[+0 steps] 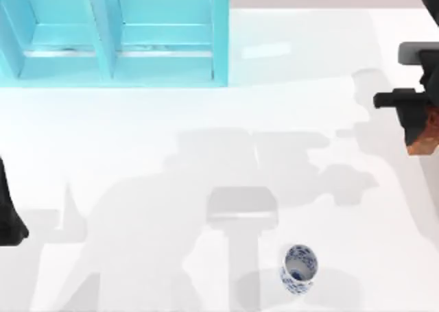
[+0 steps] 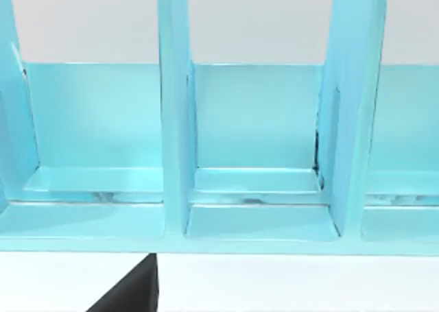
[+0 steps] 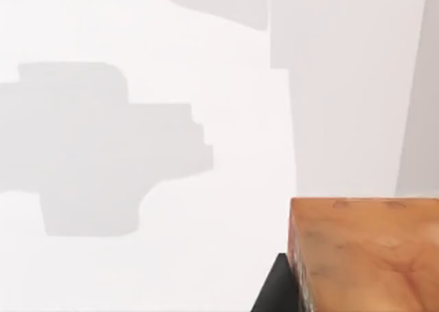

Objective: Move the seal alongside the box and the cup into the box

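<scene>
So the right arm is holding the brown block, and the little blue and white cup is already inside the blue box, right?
Not quite. The right gripper does hold the brown block, but the cup is not in the blue box. The top view shows it standing on the table, near the front edge, far from the box.

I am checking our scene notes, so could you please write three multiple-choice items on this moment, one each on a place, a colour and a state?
1. Where is the cup on the table?
A. inside the box
B. near the front edge, right of centre
C. at the far left

2. What colour is the box?
A. light blue
B. red
C. black

3. What does the right pincer carry?
A. the cup
B. nothing
C. the seal

Answers: 1 B, the cup stands alone low in the top view. 2 A, its walls and dividers are light blue. 3 C, the reddish-brown block sits at the pincer at the right edge.
</scene>
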`<state>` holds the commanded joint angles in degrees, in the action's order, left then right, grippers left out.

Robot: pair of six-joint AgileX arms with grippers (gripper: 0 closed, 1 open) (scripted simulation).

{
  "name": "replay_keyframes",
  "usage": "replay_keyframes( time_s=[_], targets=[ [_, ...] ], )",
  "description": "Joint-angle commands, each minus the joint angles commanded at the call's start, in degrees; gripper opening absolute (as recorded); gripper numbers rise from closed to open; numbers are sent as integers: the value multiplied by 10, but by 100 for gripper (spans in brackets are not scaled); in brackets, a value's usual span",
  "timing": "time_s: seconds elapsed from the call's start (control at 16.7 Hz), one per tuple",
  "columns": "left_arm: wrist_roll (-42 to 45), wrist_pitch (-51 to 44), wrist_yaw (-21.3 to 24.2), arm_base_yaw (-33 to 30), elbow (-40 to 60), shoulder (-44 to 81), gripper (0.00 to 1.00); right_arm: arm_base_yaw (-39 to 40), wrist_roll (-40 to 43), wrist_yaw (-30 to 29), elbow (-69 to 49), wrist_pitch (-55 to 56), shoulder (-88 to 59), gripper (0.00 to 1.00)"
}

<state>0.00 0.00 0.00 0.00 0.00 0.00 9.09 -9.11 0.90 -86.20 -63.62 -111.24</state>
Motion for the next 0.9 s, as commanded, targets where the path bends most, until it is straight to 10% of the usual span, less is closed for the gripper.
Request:
replay_keyframes(
  time_s=[0.42,0.9],
  targets=[
    [0,0,0,0,0,0,100,0,-1,0,30,34,-7,0],
    [0,0,0,0,0,0,100,0,-1,0,30,34,-7,60]
  ],
)
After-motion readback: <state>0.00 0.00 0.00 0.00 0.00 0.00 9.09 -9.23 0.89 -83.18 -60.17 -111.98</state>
